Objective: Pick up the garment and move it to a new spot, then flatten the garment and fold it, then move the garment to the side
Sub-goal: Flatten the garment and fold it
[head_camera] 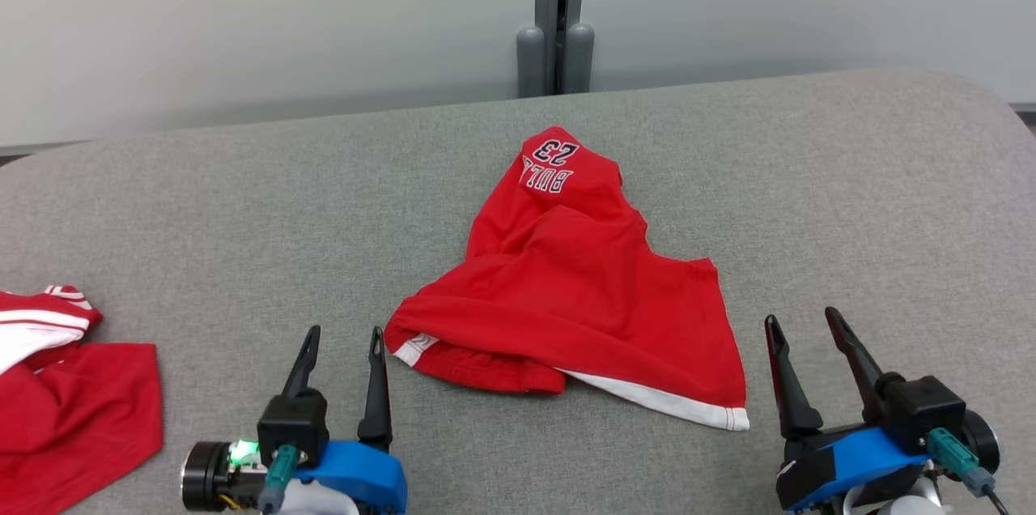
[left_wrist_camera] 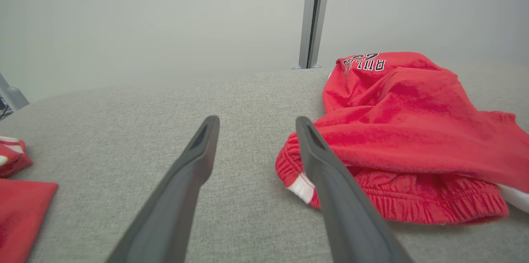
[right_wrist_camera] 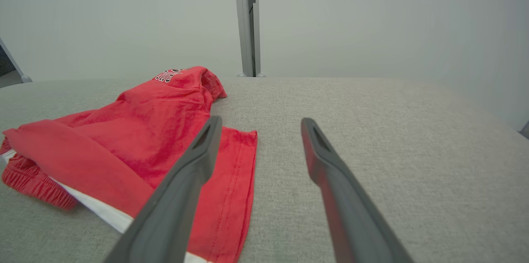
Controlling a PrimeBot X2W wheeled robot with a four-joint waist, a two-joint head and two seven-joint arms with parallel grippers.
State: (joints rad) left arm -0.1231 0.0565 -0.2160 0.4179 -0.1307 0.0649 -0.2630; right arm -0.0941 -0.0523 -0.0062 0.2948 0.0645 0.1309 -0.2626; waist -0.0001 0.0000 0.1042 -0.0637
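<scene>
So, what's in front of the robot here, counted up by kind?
Crumpled red garment, mid-table: 1
Heaped red-and-white clothes, at the left edge: 1
Claws: 2, the left claw and the right claw, both open
Total: 4

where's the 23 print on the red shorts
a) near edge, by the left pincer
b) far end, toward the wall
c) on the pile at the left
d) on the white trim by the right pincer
b: the 23 print sits at the far tip of the red shorts, away from the left pincer and the right pincer, both open.
</scene>
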